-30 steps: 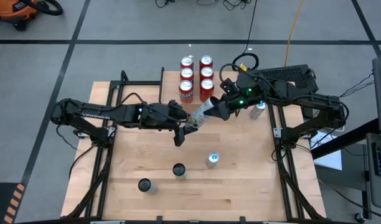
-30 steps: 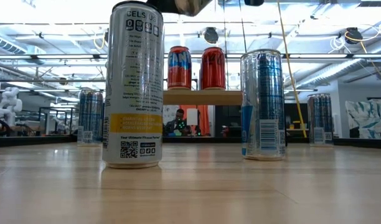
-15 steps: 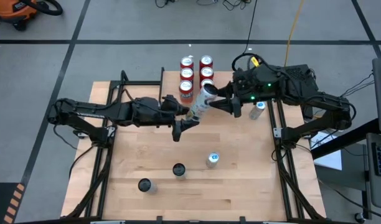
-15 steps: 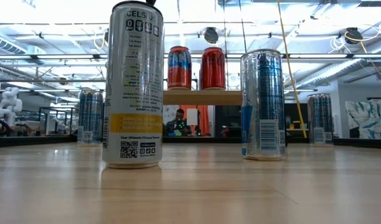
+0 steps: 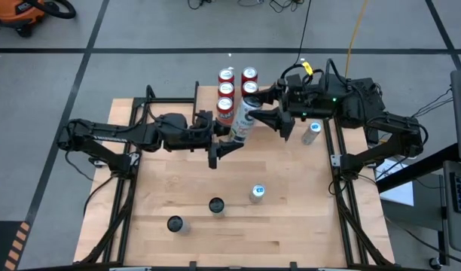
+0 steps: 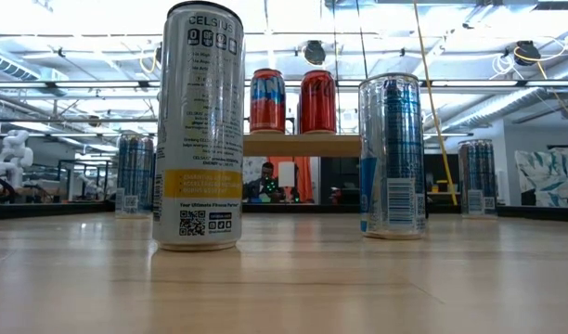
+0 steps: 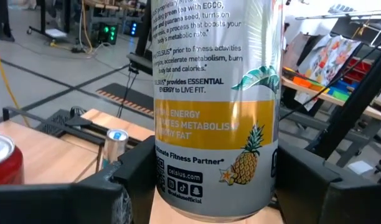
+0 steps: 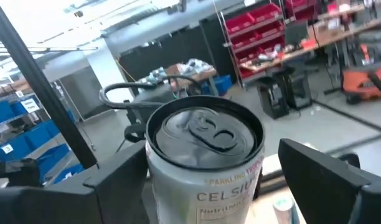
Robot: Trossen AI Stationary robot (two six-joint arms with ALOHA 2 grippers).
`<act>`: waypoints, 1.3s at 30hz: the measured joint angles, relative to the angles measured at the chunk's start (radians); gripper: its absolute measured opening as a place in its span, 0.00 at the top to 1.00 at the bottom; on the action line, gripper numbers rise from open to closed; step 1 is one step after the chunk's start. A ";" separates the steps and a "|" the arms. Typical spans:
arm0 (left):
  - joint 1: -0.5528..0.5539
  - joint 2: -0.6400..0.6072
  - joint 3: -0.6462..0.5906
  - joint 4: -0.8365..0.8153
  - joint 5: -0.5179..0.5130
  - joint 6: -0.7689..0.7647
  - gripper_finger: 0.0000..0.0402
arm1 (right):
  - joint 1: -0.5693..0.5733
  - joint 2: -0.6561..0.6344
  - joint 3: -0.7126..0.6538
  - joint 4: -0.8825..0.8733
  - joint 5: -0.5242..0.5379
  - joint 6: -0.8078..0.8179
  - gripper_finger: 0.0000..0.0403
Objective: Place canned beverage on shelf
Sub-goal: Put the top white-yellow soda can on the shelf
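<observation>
The white Celsius can [image 5: 241, 124] is held slightly tilted, top towards the shelf [image 5: 237, 93] at the desk's far edge. It is clamped by the left gripper [image 5: 229, 138] at its base and straddled by the right gripper [image 5: 270, 111], jaws apart. Red cans [image 5: 226, 79] are carried on the shelf.

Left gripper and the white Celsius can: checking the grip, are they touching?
Touching. The left wrist view shows the white Celsius can wedged between the left gripper and its fingers, both flush against its sides. The right gripper is open near its top.
</observation>
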 joint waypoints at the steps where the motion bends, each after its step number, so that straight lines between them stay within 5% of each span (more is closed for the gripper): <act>1: 0.000 0.000 0.000 0.008 0.001 0.014 0.38 | 0.000 0.006 0.000 0.021 0.001 -0.008 0.17; 12: 0.007 0.001 0.000 0.015 0.001 0.043 0.38 | 0.000 0.016 0.000 0.047 -0.033 -0.017 0.20; 25: 0.011 0.001 0.000 0.007 -0.005 0.059 0.38 | 0.000 0.016 0.000 0.045 -0.056 -0.021 0.44; 39: 0.011 -0.011 0.002 -0.105 -0.115 -0.013 0.12 | -0.047 -0.016 -0.003 -0.026 -0.064 -0.054 0.42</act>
